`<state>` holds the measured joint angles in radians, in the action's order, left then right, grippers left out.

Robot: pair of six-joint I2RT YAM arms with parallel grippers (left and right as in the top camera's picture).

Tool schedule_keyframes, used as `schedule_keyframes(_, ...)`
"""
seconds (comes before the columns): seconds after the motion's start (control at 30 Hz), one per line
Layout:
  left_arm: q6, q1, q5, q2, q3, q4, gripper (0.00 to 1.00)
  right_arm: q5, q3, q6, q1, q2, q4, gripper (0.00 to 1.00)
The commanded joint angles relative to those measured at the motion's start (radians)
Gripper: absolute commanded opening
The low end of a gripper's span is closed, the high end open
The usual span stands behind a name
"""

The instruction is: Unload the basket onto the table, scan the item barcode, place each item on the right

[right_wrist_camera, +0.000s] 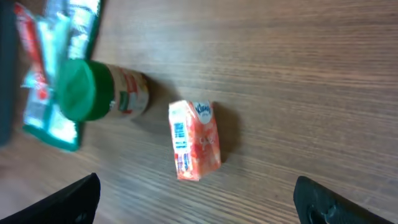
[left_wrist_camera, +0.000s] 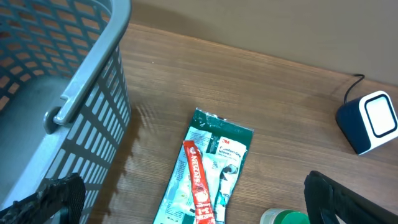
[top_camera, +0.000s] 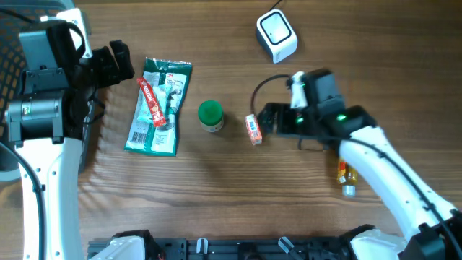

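Wooden surface [top_camera: 238, 195] under everything. At 9 o'clock, grey mesh basket [left_wrist_camera: 81, 81], contents too hidden to tell. Beside its 3 o'clock edge, left fingers [left_wrist_camera: 53, 199] spread wide, gripping nothing. Left of centre, green packet [top_camera: 159, 108] lying flat, red tube [top_camera: 151, 101] on top. At 1 o'clock, white scanner [top_camera: 277, 36], well apart from the rest. At centre, green-lidded jar [top_camera: 211, 115]. Near the jar's 3 o'clock, orange pack [top_camera: 253, 130] on the surface, barcode side showing. Just at the pack's 3 o'clock, right fingers [right_wrist_camera: 336, 202] spread wide, apart from it. At 4 o'clock, small bottle [top_camera: 346, 180].
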<state>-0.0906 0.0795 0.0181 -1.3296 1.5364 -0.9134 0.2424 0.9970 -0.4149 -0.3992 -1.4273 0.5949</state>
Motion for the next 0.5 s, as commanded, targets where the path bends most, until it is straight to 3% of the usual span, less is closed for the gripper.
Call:
schedule_keyframes(0.0,0.008,0.003,0.006,-0.002,0.008,0.002,1.0,-0.358,0.014,-0.127,-0.16,0.008,0.002,1.0)
schedule_keyframes(0.2,0.008,0.003,0.006,-0.002,0.008,0.002,1.0,-0.604,0.014,-0.164,-0.324,-0.008,-0.004,1.0)
schedule_keyframes(0.47,0.008,0.003,0.006,-0.002,0.008,0.002,1.0,-0.584,0.013,-0.161,-0.327,-0.061,-0.036,1.0)
